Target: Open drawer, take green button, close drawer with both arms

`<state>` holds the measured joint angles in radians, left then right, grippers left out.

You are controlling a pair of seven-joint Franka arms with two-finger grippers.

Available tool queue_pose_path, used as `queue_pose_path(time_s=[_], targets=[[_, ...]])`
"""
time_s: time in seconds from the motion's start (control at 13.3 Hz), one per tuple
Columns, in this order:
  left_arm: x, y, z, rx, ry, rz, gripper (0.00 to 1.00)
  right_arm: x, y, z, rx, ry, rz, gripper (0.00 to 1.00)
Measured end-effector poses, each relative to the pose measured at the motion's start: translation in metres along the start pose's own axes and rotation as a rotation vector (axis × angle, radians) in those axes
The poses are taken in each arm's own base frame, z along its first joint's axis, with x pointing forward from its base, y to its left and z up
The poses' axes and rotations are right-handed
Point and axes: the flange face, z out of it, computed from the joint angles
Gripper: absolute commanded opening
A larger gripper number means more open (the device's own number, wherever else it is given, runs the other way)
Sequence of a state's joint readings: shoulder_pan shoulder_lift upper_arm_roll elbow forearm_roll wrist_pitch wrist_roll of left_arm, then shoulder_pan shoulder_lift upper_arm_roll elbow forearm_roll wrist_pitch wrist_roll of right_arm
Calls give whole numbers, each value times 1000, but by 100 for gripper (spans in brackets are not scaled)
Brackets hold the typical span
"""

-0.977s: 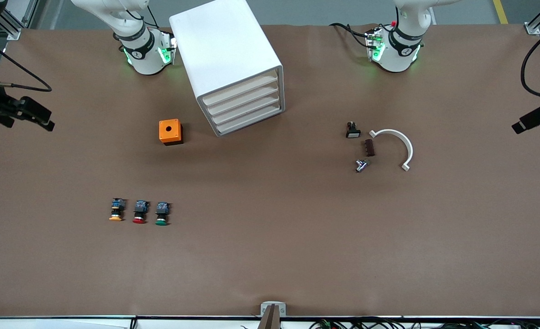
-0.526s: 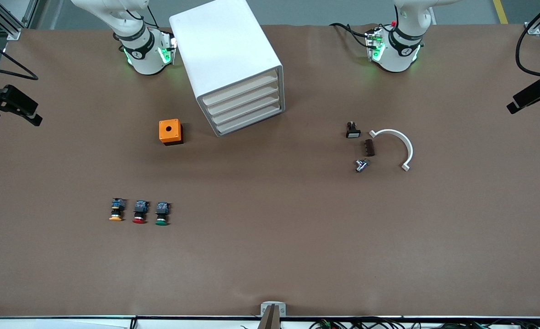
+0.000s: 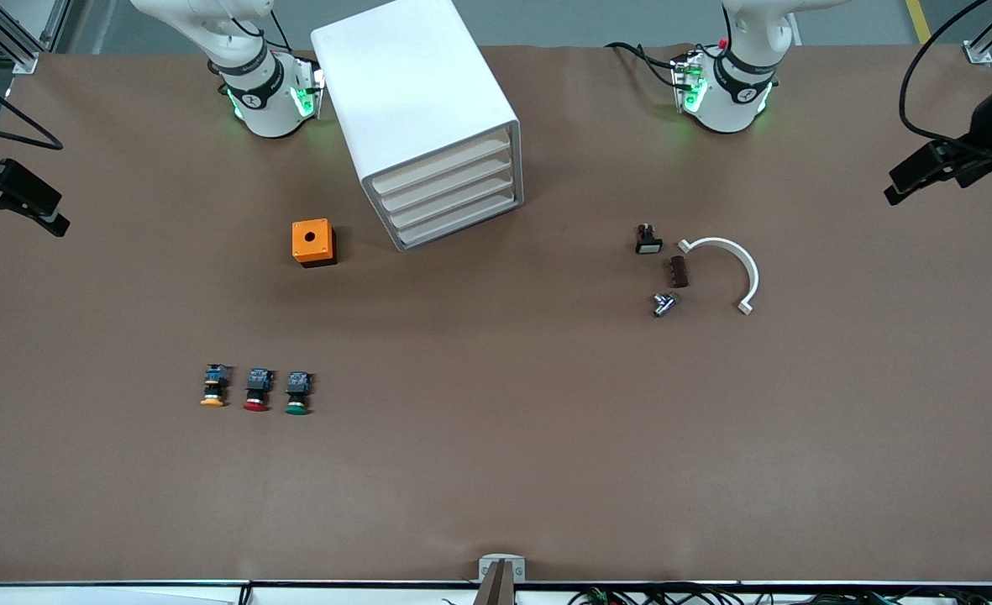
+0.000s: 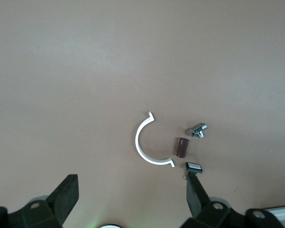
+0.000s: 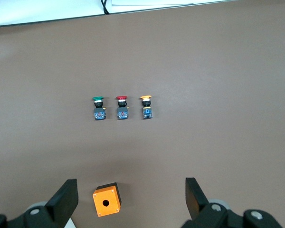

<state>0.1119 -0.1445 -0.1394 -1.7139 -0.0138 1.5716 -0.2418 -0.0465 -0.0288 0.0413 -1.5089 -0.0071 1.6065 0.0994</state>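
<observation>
At the table's ends, the left gripper (image 3: 924, 172) and right gripper (image 3: 21, 197) hover with fingers spread, empty; the drawer (image 3: 449, 189) is unopened, so one must reach its lip.

I see a white cabinet (image 3: 427, 118), an orange box (image 3: 313, 242), a green-capped button (image 3: 297, 392) and a brown table (image 3: 496, 437).

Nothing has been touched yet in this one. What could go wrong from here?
All four drawers are shut and look alike, so the left gripper or right gripper, both open, could pull the wrong one. The cabinet sits loose and angled, so it might slide. The green button stands close beside the red button, so fingers may knock or grab that one.
</observation>
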Motion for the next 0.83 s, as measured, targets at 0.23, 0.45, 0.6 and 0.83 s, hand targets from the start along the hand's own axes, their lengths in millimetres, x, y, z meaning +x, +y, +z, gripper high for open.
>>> queue_pose_path(time_s=[0.23, 0.45, 0.6, 0.83], targets=[[-3, 10, 0, 0, 1, 50, 100, 0, 1, 0, -10, 3, -2, 100], [-1, 10, -1, -2, 7, 82, 100, 1, 1, 1, -10, 0, -2, 100], [1, 10, -1, -3, 10, 84, 100, 1, 1, 2, -10, -1, -2, 100], [2, 11, 0, -3, 7, 85, 100, 1, 1, 2, -10, -2, -2, 100]])
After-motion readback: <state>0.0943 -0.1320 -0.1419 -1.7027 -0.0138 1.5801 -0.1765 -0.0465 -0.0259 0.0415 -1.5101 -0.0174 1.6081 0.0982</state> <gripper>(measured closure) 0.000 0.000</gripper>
